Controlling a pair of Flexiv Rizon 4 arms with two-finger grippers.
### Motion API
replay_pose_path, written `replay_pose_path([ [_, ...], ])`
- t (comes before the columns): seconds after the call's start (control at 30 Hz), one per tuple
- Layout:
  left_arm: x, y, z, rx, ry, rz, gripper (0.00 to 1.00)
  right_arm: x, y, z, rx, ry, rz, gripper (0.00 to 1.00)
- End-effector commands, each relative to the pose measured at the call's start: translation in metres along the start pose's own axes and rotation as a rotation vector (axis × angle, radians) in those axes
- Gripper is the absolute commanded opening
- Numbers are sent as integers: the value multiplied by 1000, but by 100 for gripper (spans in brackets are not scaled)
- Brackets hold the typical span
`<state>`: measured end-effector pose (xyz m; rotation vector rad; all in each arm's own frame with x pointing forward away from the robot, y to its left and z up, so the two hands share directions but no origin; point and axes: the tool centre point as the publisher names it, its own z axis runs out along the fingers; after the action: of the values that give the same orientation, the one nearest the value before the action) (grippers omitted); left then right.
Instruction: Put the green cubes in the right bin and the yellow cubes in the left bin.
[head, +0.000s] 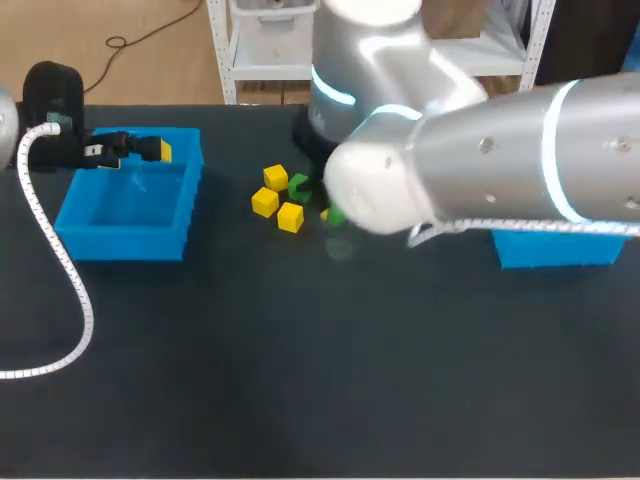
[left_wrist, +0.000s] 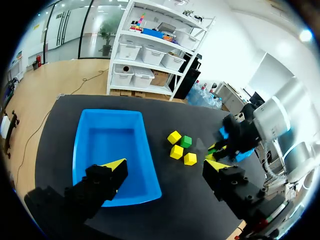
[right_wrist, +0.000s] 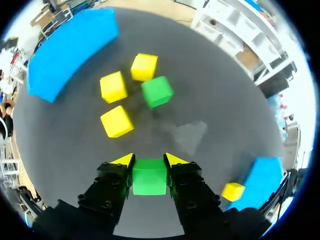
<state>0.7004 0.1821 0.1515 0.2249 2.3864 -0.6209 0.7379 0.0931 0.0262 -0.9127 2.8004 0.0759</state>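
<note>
In the right wrist view my right gripper (right_wrist: 149, 161) is shut on a green cube (right_wrist: 149, 177), both fingers pressed to its sides, low over the dark table. Ahead of it lie a second green cube (right_wrist: 157, 91) and three yellow cubes (right_wrist: 144, 66) (right_wrist: 113, 86) (right_wrist: 116, 121). The head view shows that cluster (head: 275, 178) left of my right arm, with the held green cube (head: 337, 215) peeking out beneath it. My left gripper (left_wrist: 165, 167) hangs open and empty above the left blue bin (left_wrist: 150, 155).
The left bin (head: 130, 243) holds no cubes. My right arm hides most of the right blue bin (head: 555, 250). A small yellow block (right_wrist: 233, 191) sits beside the right bin (right_wrist: 257, 180). My left arm's white cable (head: 70, 290) loops over the table's left side.
</note>
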Motion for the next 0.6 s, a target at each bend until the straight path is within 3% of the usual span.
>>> replay_pose_path([
  [0.03,1,2,0,12,-7,2,100,21,-34,-73,47,-330,65,0],
  [0.13,1,2,0,12,-7,2,100,28,-74,-102,107,-385,152,0],
  [0.3,1,2,0,12,-7,2,100,58,-145,-125,154,-411,350,0],
  [0.47,1,2,0,12,-7,2,100,98,-202,-123,166,-392,520,0],
  [0.6,1,2,0,12,-7,2,100,124,-230,-111,177,-359,621,0],
])
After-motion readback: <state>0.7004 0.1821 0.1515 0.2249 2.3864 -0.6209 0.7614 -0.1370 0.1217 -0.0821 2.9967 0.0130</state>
